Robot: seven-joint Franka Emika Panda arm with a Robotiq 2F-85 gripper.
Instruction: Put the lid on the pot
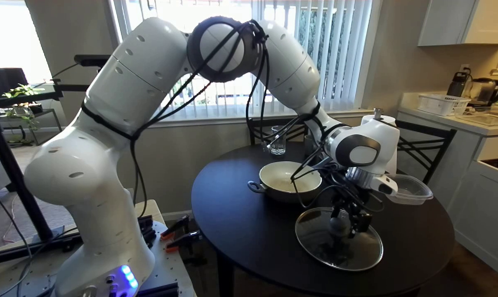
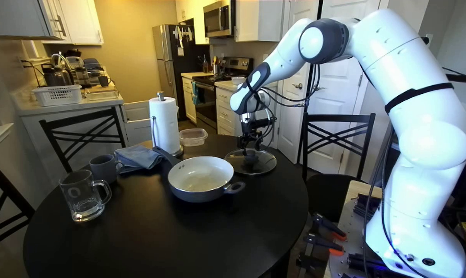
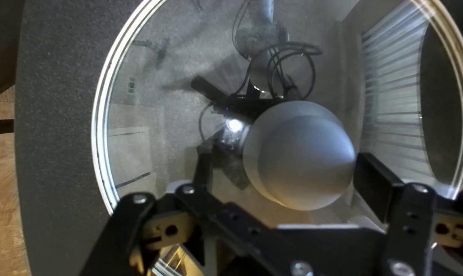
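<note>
Nearest the wrist camera are the two dark fingers [image 3: 377, 188] of my gripper [image 3: 287, 170], released and parted; between them, in that view, appears the grey knob [image 3: 304, 163] of the lid [image 1: 345, 249]. One fingertip [image 3: 203, 168] is apart from the knob; the other stands just beside it, and whether it touches I cannot tell. In both exterior views my arm [image 1: 121, 86] arches down to the lid, which lies flat, knob upward, near the edge of the round dark table [image 2: 159, 243]. Just beside the lid stands the pot [image 2: 200, 185], upright, its cream inside facing up; a loop handle [image 2: 228, 189] and a long handle [image 2: 165, 155] project from opposite sides of it. In an exterior view, an upright paper roll [image 2: 165, 123] and a clear tub [image 2: 193, 141] are behind the pot; to one side, a folded blue cloth [image 2: 137, 158] lies beside a grey mug [image 2: 103, 170], with a glass mug [image 2: 82, 193] closer to the camera. My base [image 1: 104, 247], its lights [image 1: 129, 275] glowing blue in an exterior view, stands next to the table with orange-tipped clamps [image 1: 187, 240] between the two.
</note>
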